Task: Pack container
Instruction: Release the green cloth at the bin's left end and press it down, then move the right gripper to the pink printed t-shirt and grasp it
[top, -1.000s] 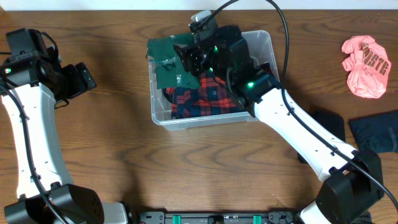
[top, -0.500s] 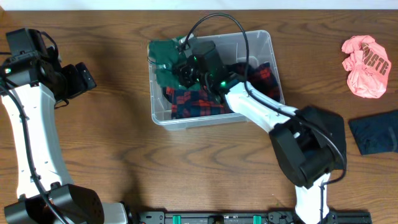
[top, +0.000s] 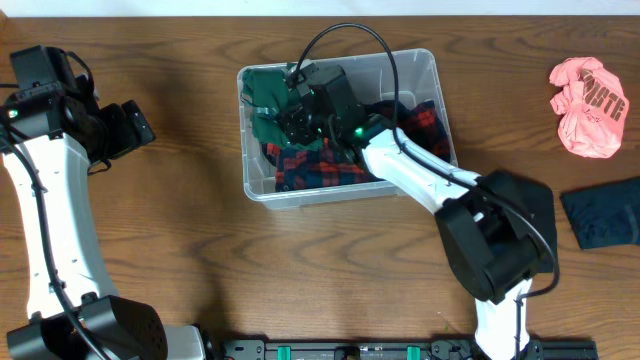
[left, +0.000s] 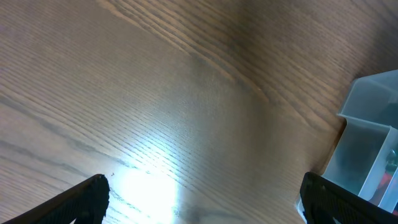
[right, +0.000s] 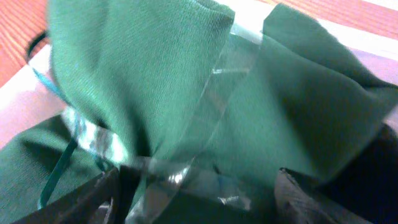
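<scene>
From above, the container (top: 436, 68) sits mid-table, with the right gripper (top: 292, 112) down inside it on a green cloth (top: 262, 88). The left wrist view shows the left gripper (left: 202, 199) spread wide over the table (left: 155, 93). The right wrist view shows fingers (right: 106, 196) wide apart on green cloth.

Wooden table (top: 200, 250), crumpled pink shirt (top: 588, 106), folded navy cloth (top: 605, 218) near right edge

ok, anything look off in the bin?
Green cloth is bunched in the far-left corner of the container and seems to drape over the rim, not fully inside. Nothing else stands out.
</scene>
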